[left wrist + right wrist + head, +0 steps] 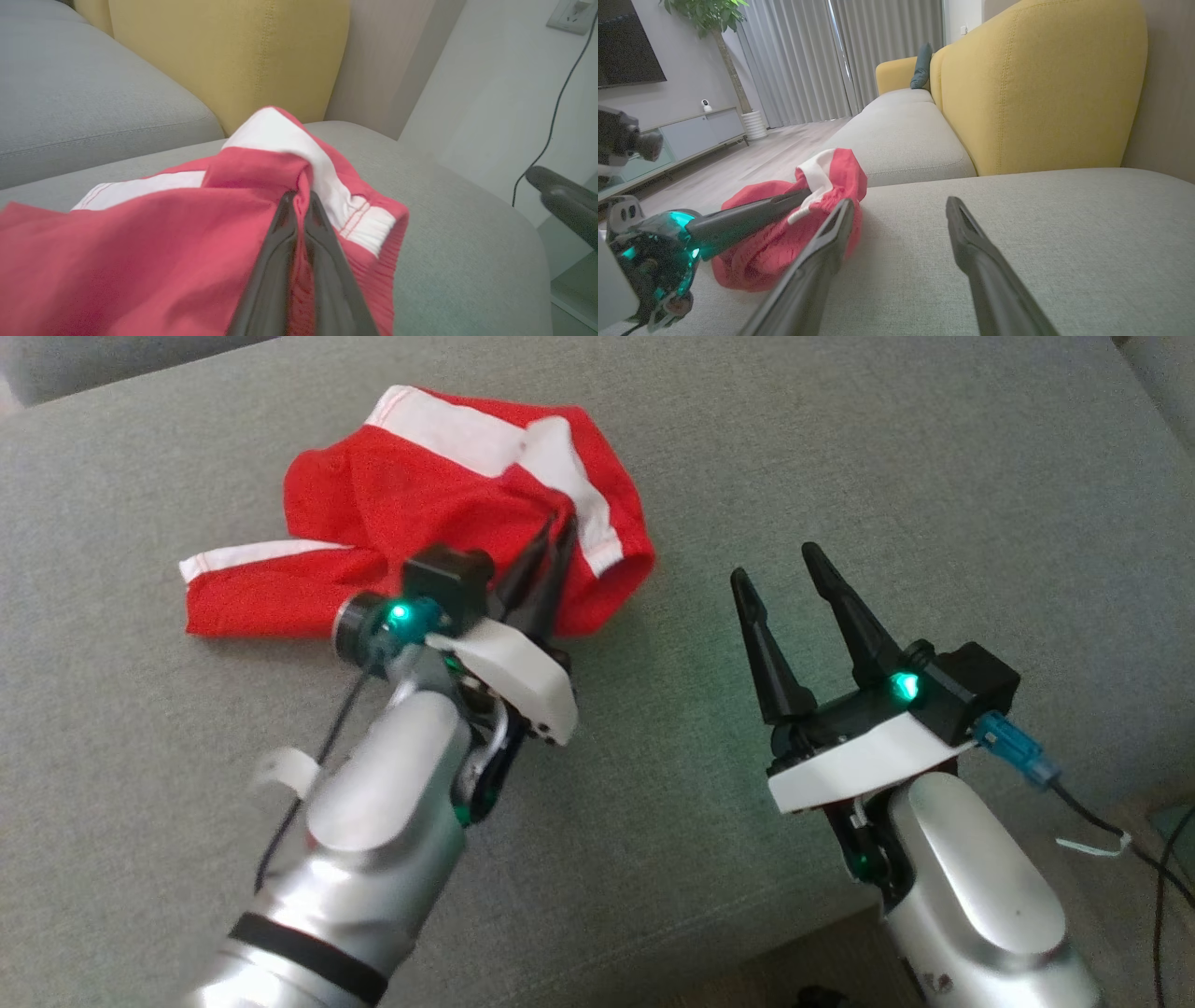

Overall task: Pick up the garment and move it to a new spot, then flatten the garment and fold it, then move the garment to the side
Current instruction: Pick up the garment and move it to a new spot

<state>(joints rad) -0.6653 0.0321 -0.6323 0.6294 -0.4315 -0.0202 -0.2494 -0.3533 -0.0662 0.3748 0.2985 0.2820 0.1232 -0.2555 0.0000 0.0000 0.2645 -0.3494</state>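
The garment [392, 504], red with white panels, lies crumpled on the grey sofa seat [840, 476] at the upper left of the head view. My left gripper [558, 523] is shut, its fingertips pinching a raised fold near the white band on the garment's right side. In the left wrist view the garment [140, 242] bunches up around the closed fingers [275, 261]. My right gripper [775, 565] stands open over bare cushion to the right, apart from the cloth. The right wrist view shows the garment [831, 172] and the left gripper's fingers [747, 217] at its left.
A yellow sofa back [1041, 84] rises behind the seat, with a second grey cushion [901, 135] beyond. The seat's front edge [803, 933] runs near my right arm. Cables [1158, 868] trail at the lower right. Wood floor and a TV cabinet [691, 135] lie off to the side.
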